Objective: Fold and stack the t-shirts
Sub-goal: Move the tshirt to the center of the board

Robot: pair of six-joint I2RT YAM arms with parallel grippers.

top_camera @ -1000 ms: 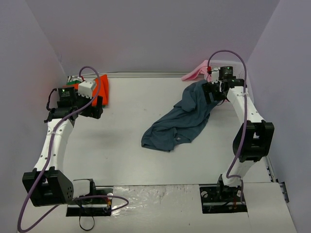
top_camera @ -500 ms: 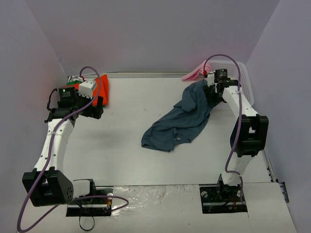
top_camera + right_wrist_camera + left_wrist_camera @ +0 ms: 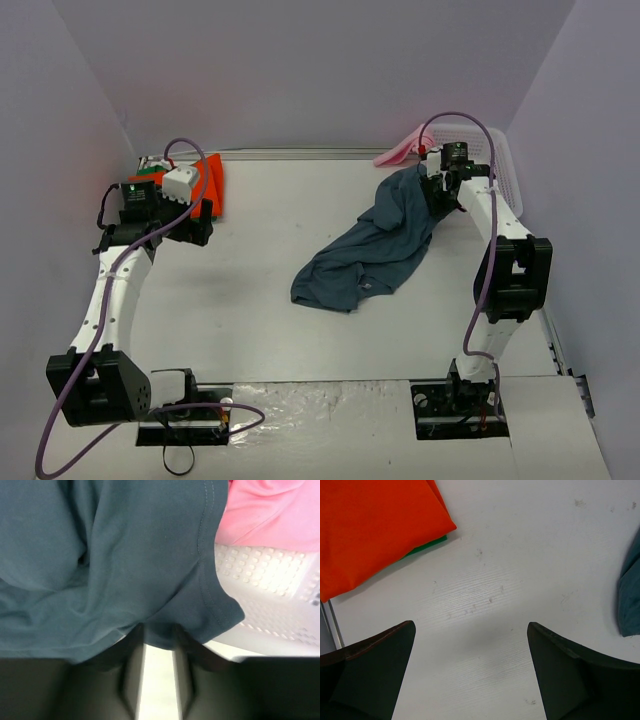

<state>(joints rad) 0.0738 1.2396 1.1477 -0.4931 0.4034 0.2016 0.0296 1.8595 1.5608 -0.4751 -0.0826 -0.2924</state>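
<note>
Two shirts are judged done already: the orange-red shirt (image 3: pixel 212 180) lies folded at ten o'clock on the table (image 3: pixel 260 300), and the green shirt (image 3: pixel 427 546) shows as a thin edge beneath it. The slate-blue shirt (image 3: pixel 370 250) is the one in hand. It lies crumpled from the centre out toward two o'clock, where its far end still lies on the table with the right gripper (image 3: pixel 438 195) down at it. In the right wrist view those jaws are seen close together, with a fold of the shirt's edge pinched at their tips. The left gripper (image 3: pixel 470 645) is held over bare table just at six o'clock of the folded pair, its jaws wide apart with nothing between them. The pink shirt (image 3: pixel 403 148) is draped over the rim of the white basket (image 3: pixel 505 165) at one o'clock, not yet folded.

The step is judged to be the spreading of the slate-blue shirt before any fold is made. A second grip is called for next, probably by the left gripper on the shirt's near end toward six o'clock, so that the cloth can be drawn flat between the two arms.

The table is pale, matt and hard, with faint scuffs seen in the left wrist view. Plain lilac-grey walls (image 3: pixel 300 80) close it in at nine, twelve and three o'clock. A crinkled sheet (image 3: pixel 330 400) is laid along the near edge at six o'clock.
</note>
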